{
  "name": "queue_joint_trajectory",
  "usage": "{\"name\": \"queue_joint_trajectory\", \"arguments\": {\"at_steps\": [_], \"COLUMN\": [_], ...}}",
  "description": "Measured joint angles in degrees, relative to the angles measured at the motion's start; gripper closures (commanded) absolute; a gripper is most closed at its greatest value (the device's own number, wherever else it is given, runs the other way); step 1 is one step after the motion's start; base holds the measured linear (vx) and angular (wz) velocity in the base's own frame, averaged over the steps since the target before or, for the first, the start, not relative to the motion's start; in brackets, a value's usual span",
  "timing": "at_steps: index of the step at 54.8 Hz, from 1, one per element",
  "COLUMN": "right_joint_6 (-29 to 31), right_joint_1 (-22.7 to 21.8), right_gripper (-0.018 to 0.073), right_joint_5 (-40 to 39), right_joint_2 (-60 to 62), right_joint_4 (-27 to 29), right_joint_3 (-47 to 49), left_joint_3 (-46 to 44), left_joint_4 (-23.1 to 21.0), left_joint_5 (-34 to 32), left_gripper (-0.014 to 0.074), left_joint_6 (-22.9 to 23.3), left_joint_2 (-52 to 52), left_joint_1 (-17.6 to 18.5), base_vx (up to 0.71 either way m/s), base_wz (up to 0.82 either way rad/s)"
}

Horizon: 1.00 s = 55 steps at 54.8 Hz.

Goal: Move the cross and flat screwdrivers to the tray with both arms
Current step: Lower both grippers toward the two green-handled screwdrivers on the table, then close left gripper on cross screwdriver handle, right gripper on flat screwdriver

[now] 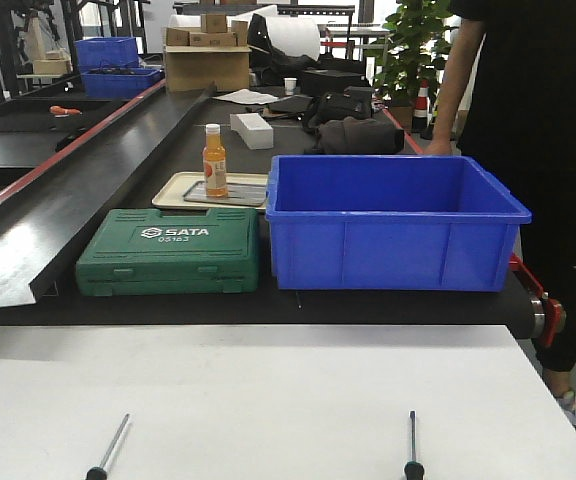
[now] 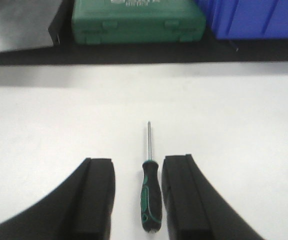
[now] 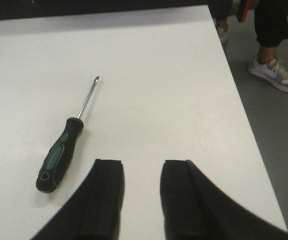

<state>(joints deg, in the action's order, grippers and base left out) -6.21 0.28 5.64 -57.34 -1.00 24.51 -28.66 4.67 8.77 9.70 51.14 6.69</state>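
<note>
The left gripper [image 2: 138,164] is spread but still short of one screwdriver [image 2: 150,192] near the table's [image 1: 268,400] front edge. The right gripper [image 3: 142,166], also spread, hangs beside the other screwdriver [image 3: 61,156]. Both look light, stiff and prone to roll, so pinch mid-handle, not the thin shaft.

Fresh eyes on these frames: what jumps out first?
The big blue bin stands right of centre in the front view, with a green SATA tool case to its left. On the white table lie two screwdrivers: the left screwdriver lies beyond the open fingers of the left gripper, while the right screwdriver lies off to the left of the open right gripper.
</note>
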Motion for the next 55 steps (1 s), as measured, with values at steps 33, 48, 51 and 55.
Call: {"name": "queue_joint_trajectory", "arguments": {"at_steps": [33,48,51,55], "right_joint_6": [-2.5,-2.5,-2.5,-2.5], "right_joint_1": [0.0,0.0,0.0,0.0], "right_gripper": [0.0061,0.0061,0.0061,0.0061], "right_joint_5": [1.5,1.6,1.6,1.6], "right_joint_2": [-9.2,-9.2,-9.2,-9.2], "right_joint_4": [4.0,4.1,4.1,4.1], "right_joint_3": [0.1,0.1,0.1,0.1], "left_joint_3": [-34.3,-43.3,-44.4,-45.3], "left_joint_4": [-3.1,-12.2,-12.5,-12.6], "left_joint_5": [24.0,27.2,27.3,27.3], "left_gripper": [0.0109,0.0109,0.0109,0.0109], "left_joint_6": [-8.9,-18.9,-19.1,-19.2], "left_joint_2": [45.5,57.8,59.2,61.2], "left_joint_1": [0.0,0.1,0.1,0.1], "base_vx": [0.00,0.00,0.00,0.00], "base_wz": [0.00,0.00,0.00,0.00]}}
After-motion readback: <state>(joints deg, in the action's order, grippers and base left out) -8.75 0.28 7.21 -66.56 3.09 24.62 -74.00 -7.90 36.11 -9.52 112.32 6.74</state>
